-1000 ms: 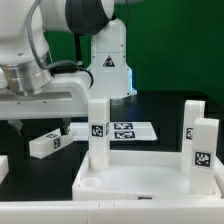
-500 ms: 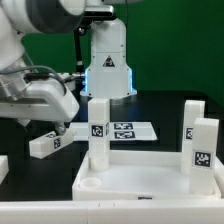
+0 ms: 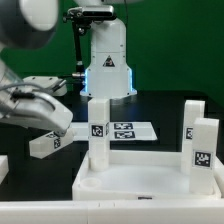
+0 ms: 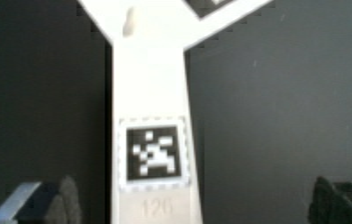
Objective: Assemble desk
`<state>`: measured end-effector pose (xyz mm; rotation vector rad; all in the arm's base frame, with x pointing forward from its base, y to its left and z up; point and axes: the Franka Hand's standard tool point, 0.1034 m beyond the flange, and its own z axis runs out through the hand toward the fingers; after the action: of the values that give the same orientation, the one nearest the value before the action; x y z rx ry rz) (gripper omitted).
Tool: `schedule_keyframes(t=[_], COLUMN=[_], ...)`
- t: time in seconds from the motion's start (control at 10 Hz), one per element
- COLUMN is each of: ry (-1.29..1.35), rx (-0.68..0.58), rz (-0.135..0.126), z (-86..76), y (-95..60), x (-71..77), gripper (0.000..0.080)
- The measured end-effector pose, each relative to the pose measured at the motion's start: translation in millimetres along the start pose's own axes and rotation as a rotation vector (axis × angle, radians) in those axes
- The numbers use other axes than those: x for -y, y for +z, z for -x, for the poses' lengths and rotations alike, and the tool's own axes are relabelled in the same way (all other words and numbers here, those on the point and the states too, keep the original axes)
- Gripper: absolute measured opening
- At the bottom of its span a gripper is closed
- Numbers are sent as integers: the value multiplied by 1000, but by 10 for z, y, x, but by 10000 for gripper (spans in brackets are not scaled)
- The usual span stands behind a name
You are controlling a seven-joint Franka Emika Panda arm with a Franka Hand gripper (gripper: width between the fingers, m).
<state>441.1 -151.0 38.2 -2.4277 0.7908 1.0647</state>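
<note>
The white desk tabletop [image 3: 140, 180] lies at the front with three tagged white legs standing in it: one at the exterior view's left [image 3: 97, 132] and two at its right [image 3: 190, 125], [image 3: 205, 152]. A fourth leg [image 3: 44, 144] lies loose on the black table left of the panel. My gripper [image 3: 60, 124] hangs just above that leg. In the wrist view the loose leg [image 4: 152, 120] runs lengthwise between my open fingers [image 4: 45, 200], closer to one finger than the other. My gripper [image 4: 199, 202] holds nothing.
The marker board [image 3: 128, 130] lies flat behind the tabletop. The white robot base [image 3: 108, 60] with a blue light stands at the back. A round socket [image 3: 88, 184] shows in the tabletop's front left corner. A white object [image 3: 3, 168] sits at the left edge.
The arm has swung and tilted down toward the loose leg at the exterior view's left. The jaws have stayed wide apart. The legs and tabletop have not moved.
</note>
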Motion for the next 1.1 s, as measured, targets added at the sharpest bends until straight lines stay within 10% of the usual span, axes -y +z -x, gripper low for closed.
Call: schedule_keyframes(t=[0.2,1.1], ry=[30,-2], rx=[223,194], rz=[-6,14], z=[155,-205], y=[319,253], x=[-140,-251], gripper=[649,649])
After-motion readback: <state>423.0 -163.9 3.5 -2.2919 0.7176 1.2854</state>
